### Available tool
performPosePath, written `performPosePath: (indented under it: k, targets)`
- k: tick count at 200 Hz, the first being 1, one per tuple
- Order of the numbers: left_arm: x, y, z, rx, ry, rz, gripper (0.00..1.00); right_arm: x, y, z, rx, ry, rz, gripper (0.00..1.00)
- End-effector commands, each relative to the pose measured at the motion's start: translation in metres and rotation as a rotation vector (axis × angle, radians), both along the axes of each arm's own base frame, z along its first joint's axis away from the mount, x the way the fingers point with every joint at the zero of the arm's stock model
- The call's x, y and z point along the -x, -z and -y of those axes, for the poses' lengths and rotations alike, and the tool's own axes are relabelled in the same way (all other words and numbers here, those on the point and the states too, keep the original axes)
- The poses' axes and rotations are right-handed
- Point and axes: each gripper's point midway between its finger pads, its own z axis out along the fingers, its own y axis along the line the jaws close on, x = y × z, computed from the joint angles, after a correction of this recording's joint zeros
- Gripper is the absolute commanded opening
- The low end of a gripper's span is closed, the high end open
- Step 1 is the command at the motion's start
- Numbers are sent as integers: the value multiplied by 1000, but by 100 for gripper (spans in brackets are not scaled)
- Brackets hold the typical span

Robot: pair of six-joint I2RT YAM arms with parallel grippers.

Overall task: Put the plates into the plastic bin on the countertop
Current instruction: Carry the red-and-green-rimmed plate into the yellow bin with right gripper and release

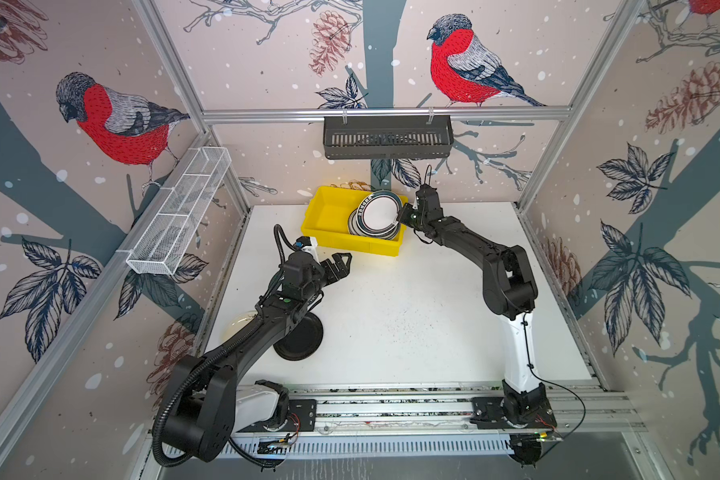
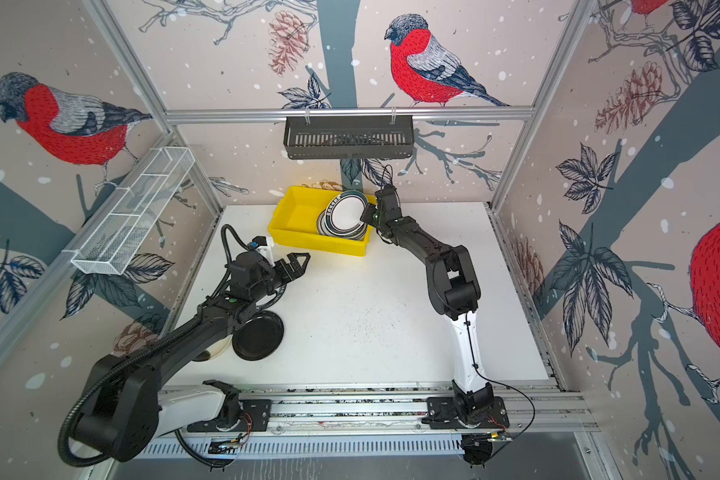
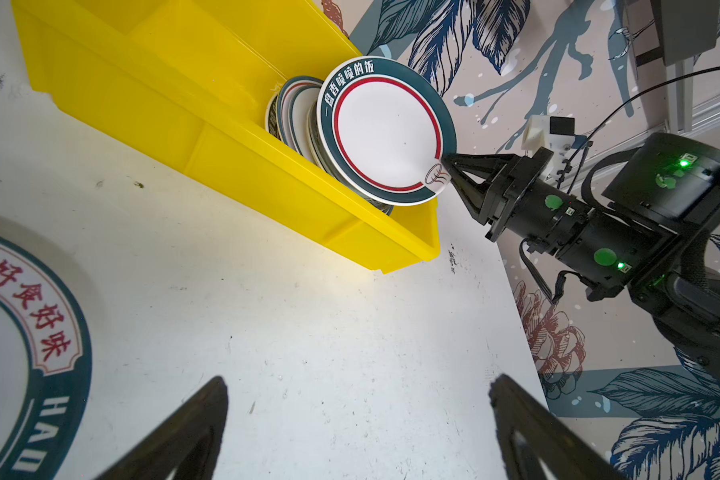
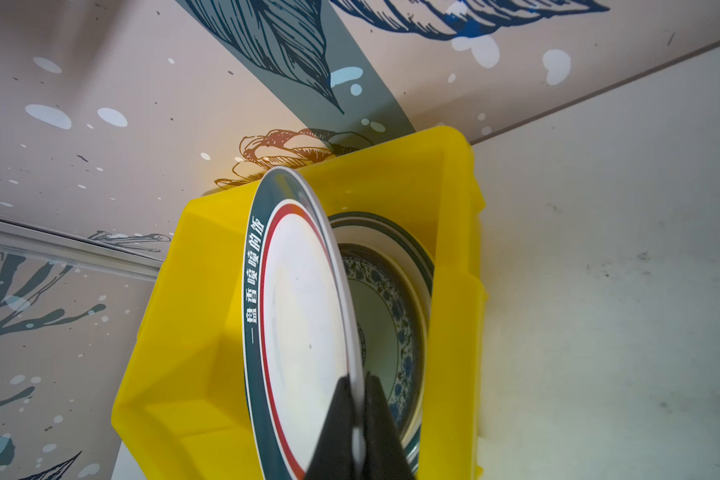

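Plate [image 1: 378, 214], we judge, is stiff, glossy, breakable; right gripper [image 1: 402, 217] pinches its rim at 3 o'clock. We note left gripper [image 3: 358, 379] spread, empty.

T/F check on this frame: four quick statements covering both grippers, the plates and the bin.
1. The right gripper is shut on the rim of the teal-rimmed white plate. True.
2. That plate lies flat on the countertop. False: it is steeply tilted over the stack of plates in the yellow bin.
3. The left gripper holds a plate. False: it is open and empty, above the countertop.
4. The black plate is outside the bin, on the countertop. True.
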Motion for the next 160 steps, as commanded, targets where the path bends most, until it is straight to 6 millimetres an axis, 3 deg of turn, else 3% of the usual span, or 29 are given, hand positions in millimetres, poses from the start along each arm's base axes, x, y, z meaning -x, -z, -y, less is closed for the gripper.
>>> performPosePath:
  k: [1,20,32,50,65,89,124,160]
  targets:
    - [-3,-6,-6,-27,-24,23,98,0,1,-2,37,-3,16,12]
    - [-4,-5,-16,-94,-66,11,98,1,3,-4,40,-14,9,13]
    - [-3,-6,-23,-122,-91,10,98,2,3,-6,54,-31,10,19]
    - [0,-8,-29,-138,-117,18,98,3,3,-8,99,-46,-2,41]
    - [2,-10,-34,-142,-137,26,98,7,0,-5,124,-48,-9,67]
    - [4,-15,-38,-150,-155,31,98,13,-15,1,136,-65,21,79]
    - [6,-19,-43,-171,-175,37,98,25,-35,5,114,-111,18,84]
    - [7,-19,-54,-187,-230,18,98,55,-80,6,79,-170,130,84]
